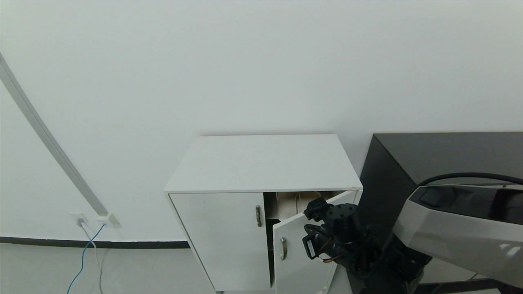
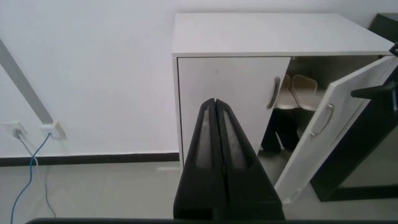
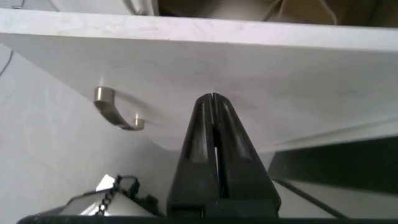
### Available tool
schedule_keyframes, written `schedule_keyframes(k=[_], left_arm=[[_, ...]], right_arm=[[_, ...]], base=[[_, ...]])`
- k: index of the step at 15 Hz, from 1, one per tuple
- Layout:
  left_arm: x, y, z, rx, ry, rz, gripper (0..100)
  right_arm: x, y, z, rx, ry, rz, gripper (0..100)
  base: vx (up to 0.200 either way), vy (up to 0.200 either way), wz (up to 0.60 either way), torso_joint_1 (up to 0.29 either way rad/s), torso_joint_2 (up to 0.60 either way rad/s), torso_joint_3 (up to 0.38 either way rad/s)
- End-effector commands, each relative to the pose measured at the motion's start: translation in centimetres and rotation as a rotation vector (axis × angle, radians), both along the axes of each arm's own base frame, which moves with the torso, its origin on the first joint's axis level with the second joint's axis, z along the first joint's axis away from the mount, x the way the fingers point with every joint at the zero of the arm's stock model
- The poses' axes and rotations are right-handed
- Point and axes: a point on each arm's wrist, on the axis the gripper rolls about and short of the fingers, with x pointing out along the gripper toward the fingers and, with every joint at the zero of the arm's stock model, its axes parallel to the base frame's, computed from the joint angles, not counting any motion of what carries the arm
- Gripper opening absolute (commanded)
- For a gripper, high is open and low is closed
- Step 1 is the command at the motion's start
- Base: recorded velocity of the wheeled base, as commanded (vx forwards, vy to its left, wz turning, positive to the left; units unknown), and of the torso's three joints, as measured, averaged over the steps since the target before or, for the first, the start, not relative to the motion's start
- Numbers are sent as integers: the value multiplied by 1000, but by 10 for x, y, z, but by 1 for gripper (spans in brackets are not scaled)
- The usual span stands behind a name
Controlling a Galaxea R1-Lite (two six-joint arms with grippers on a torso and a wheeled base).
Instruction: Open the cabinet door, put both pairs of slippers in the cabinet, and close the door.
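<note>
While the cabinet's (image 1: 261, 163) left door (image 1: 220, 241) sits flush and closed, its right door (image 1: 294, 261) stands ajar, swung partway out from the hinge on the cabinet's right side. Through the gap, beige slippers (image 2: 296, 93) show inside the upper part of the cabinet, standing on end just behind the left door's handle (image 2: 273, 92). The right claw (image 3: 214, 102) has its two fingers pressed together with nothing between them. Its tips are right at the outer face of the ajar door, near the top edge and well to the side of that door's metal handle (image 3: 118, 112). The left claw (image 2: 215, 106) is likewise pressed together and empty, held back from the cabinet and pointing toward the closed left door. A black cabinet (image 1: 429, 159) stands just beside the white one on its right. A blue cable (image 1: 83, 253) hangs from a wall socket (image 1: 79, 220) to the left.
</note>
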Motion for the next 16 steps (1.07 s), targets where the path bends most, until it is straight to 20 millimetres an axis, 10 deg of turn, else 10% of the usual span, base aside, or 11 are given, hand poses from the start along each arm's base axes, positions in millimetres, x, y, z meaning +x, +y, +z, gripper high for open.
schedule_keyframes(k=[1,16], left_arm=[[0,0,0,-1,2,0,0],[0,0,0,-2,2,0,0]], right_arm=[[12,6,-9,4,-6,-10,0],[56,6,-16,47,-64,-74,0]], base=[[0,0,0,0,0,0],[0,0,0,0,0,0]])
